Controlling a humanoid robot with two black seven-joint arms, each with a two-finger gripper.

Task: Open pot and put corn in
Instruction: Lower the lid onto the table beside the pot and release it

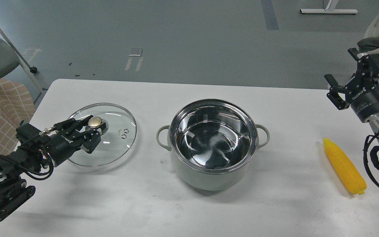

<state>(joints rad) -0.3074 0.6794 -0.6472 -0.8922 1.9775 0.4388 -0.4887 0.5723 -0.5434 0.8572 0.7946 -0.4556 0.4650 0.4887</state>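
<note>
Head view, nearest first: our left arm comes in low from the left edge over the white table (pixel 137 204), and our left gripper (pixel 94 129) reaches out along it. Its fingers are closed around the brass-coloured metal knob (pixel 94 122) of the round glass lid (pixel 117 138), which sits well to the left of the pot; whether the lid already rests flat on the table or hangs just above it, we cannot tell.

At the right edge, about as near to us, the bright yellow tapered corn cob (pixel 344 166) lies on the table, pointed end away from us, untouched and well apart from the pot.

In the middle stands the round pale grey-green cooking pot (pixel 213 144) with its shiny steel interior and two small loop handles. It is uncovered and we see nothing inside it.

Farther back on the right, our right gripper (pixel 342 82) hovers above the table edge with its fingers spread apart, holding nothing, beyond the corn and not yet over it.

We judge the opening step all but done: the lid is off and only needs releasing. The second half is all ahead of us, namely bringing the right gripper down onto the corn, grasping it, carrying it left and lowering it into the pot.
</note>
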